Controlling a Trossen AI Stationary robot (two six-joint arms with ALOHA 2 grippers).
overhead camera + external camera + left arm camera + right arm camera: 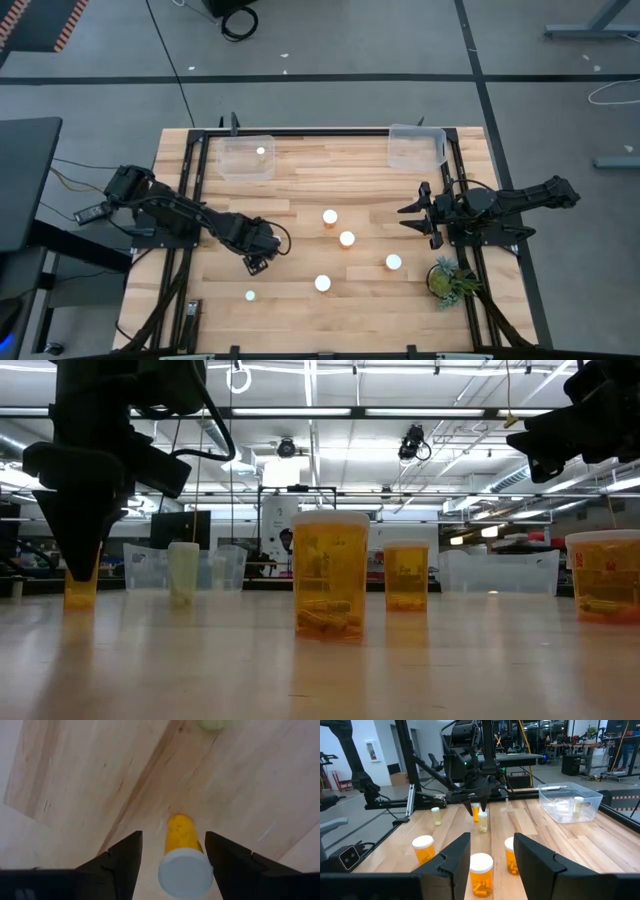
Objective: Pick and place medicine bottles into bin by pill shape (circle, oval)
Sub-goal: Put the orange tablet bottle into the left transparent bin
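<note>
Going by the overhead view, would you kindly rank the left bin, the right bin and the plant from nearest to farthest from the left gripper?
Measured from the left gripper:
1. Left bin, at the far edge on the same side.
2. Plant, near the right edge, beside the right arm.
3. Right bin, at the far right corner.

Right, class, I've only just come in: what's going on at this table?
A two-armed robot is sorting medicine bottles into bins. The left gripper is lowered over one bottle near the table's front, jaws open on either side of it, not yet closed. The right gripper waits open at the right side. One bottle already stands in the left bin; the right bin looks empty. Six others stand loose on the table.
</note>
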